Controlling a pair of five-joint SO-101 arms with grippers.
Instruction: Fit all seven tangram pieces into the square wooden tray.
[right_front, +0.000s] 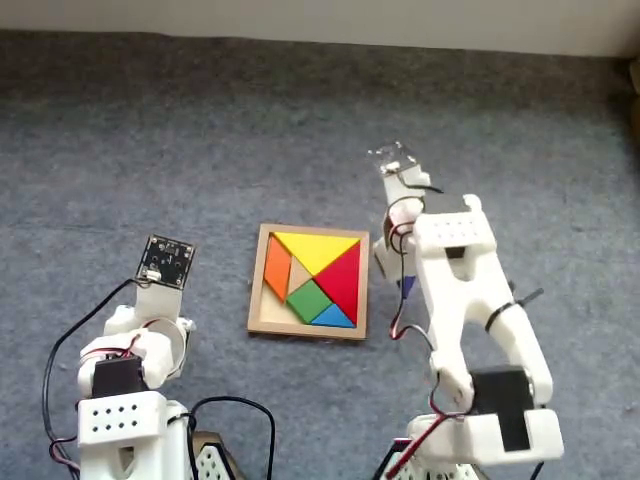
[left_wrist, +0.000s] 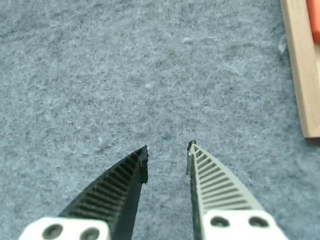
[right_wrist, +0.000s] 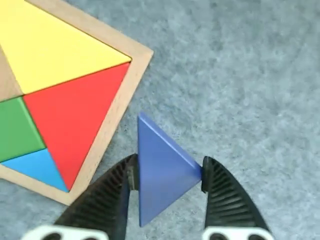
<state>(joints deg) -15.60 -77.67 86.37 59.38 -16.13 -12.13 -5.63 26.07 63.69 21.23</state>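
The square wooden tray (right_front: 257, 300) lies in the middle of the grey felt. It holds a yellow triangle (right_front: 315, 250), a red triangle (right_front: 345, 280), an orange piece (right_front: 277, 270), a green square (right_front: 310, 298) and a light blue triangle (right_front: 332, 316). A small wood-coloured triangle (right_front: 298, 270) shows between them. My right gripper (right_wrist: 167, 172) is shut on the dark blue triangle (right_wrist: 160, 165), just off the tray's rim (right_wrist: 125, 95) beside the red triangle (right_wrist: 75, 115). My left gripper (left_wrist: 167, 150) is open over bare felt, with the tray's rim (left_wrist: 300, 70) off to one side.
The right arm (right_front: 450, 260) stands along the tray's right side with cables hanging from it. The left arm (right_front: 150, 320) sits to the tray's left. Grey felt stretches to a pale strip at the far edge.
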